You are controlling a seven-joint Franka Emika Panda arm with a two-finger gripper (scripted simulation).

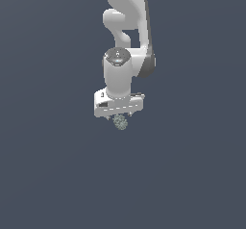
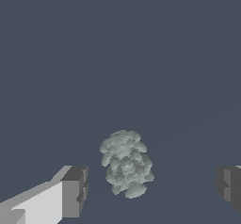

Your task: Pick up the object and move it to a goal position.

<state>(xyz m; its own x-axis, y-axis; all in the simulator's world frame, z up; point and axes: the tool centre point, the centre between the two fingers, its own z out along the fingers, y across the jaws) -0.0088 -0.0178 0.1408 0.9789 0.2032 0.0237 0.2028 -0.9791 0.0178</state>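
No text, label, brand, number or sign can be read anywhere in either view.

Background was uniform dark slate blue-grey surface (image 1: 48, 175), filled whole exterior frame edge to edge. No visible wall/floor seam, horizon could not be told. Flat even light, no strong highlights. Wrist view showed same dark blue-grey ground (image 2: 117, 44), plain, untextured across upper half. Faint slightly lighter diagonal band ran from lower centre toward right edge of wrist frame. Whether band was shading or surface edge could not be told.
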